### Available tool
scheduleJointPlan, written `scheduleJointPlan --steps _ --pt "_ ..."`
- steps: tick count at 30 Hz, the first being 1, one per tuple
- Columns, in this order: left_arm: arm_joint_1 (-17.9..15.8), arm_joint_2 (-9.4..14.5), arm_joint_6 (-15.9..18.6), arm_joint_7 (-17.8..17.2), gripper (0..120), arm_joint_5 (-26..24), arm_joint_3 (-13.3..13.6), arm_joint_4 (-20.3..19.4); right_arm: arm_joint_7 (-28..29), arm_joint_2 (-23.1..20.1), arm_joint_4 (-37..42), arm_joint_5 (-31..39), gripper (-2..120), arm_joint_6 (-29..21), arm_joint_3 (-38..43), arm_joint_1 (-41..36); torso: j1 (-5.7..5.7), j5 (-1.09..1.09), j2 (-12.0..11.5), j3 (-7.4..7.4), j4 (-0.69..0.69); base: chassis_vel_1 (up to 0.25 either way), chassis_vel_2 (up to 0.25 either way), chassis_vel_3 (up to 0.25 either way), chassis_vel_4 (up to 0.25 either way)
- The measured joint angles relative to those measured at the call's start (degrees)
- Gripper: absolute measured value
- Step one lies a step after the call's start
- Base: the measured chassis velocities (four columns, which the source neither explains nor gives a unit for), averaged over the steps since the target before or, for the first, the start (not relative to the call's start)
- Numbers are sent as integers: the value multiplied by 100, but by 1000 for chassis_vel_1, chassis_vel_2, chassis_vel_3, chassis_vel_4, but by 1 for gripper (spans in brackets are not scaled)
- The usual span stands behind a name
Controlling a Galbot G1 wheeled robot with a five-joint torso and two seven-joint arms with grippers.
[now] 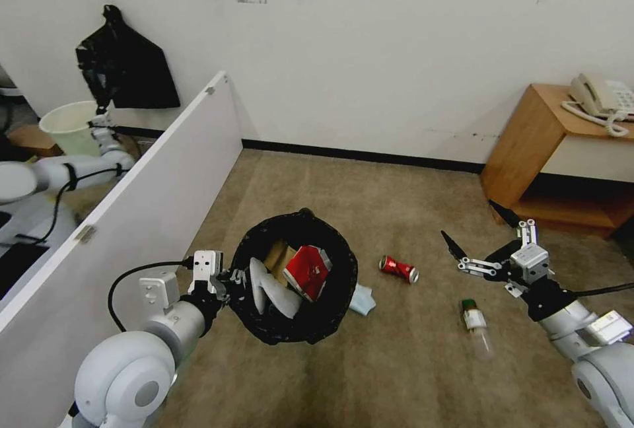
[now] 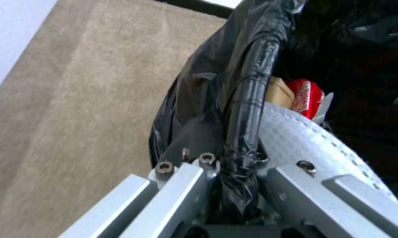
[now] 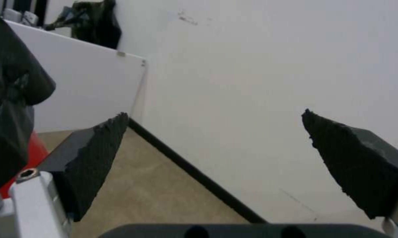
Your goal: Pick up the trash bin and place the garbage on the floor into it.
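My left gripper point(image 1: 232, 281) grasps the rim of the one trash bin point(image 1: 343, 296), holding two white slippers point(image 1: 267, 290) and one red carton point(image 1: 308, 271). My right gripper point(image 1: 472, 231) hangs spread, empty. On the floor point(image 1: 396, 375): one bottle point(image 1: 477, 326), one mask point(image 1: 362, 300), one can point(image 1: 399, 269)

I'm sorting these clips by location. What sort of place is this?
Probably an office or a hotel-style room: short-pile carpet floor with a black baseboard, a wooden side table holding a corded desk phone, and a white partition panel.
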Motion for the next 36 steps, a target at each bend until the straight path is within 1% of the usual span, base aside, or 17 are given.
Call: scheduleJointPlan --steps 4,7,14,19,21,23,24,25,26,27,28,29,30,32,33,35,36 --pt "13 0 0 5 0 -1 -1 -20 22 12 0 12 100 29 -16 -14 0 1 0 0 -1 -253 98 272 -94" --pt "25 -1 0 7 0 -1 -4 -24 36 16 1 13 100 83 -19 -35 1 1 -1 1 0 -163 57 118 -82" --pt "35 -6 -2 7 0 4 -23 -43 17 9 -16 -30 100 180 27 -104 -1 -1 0 -3 0 9 10 -1 -23" --pt "37 4 -4 5 0 1 -38 -60 17 -67 -47 -71 100 76 121 -189 0 1 0 -2 0 0 0 0 0" --pt "38 19 -6 0 0 -11 -60 -74 47 -247 -92 -22 100 -225 326 -298 0 0 0 -2 -1 0 0 0 0" --pt "38 24 -6 -3 0 -13 -68 -75 49 -329 -127 58 100 -324 394 -324 0 1 0 -2 -2 0 0 0 0" --pt "42 30 -8 -6 0 -11 -80 -76 109 -532 -188 284 100 -550 491 -388 0 1 0 -2 -2 0 0 0 0" --pt "42 30 -8 -6 0 -11 -80 -76 109 -532 -188 284 100 -550 491 -388 0 1 0 -2 -2 0 0 0 0" --pt "51 36 -9 -6 0 -4 -89 -76 151 -726 -253 535 100 -729 535 -444 0 0 0 -2 -1 0 0 0 0" --pt "51 36 -9 -6 0 -4 -89 -76 151 -726 -253 535 100 -729 535 -444 0 0 0 -2 -1 0 0 0 0" --pt "54 34 -9 -6 0 4 -94 -76 192 -929 -342 762 100 -860 540 -477 0 0 0 -2 -1 0 0 0 0" --pt "54 29 -9 -8 0 16 -100 -77 218 -1133 -463 954 100 -984 534 -479 0 1 1 -2 -1 0 0 0 0" --pt "54 29 -9 -8 0 16 -100 -77 218 -1133 -463 954 100 -984 534 -479 0 1 1 -2 -1 0 0 0 0" --pt "42 22 -9 -9 0 108 -130 -82 340 -1616 -804 1339 100 -1260 350 -339 0 1 0 -1 -1 0 0 0 0" --pt "42 22 -9 -9 0 108 -130 -82 340 -1616 -804 1339 100 -1260 350 -339 0 1 0 -1 -1 0 0 0 0" --pt "46 9 -9 -11 0 153 -155 -88 523 -1943 -1038 1717 100 -1524 92 -124 0 0 1 -1 0 0 0 0 0" --pt "46 9 -9 -11 0 153 -155 -88 523 -1943 -1038 1717 100 -1524 92 -124 0 0 1 -1 0 0 0 0 0"
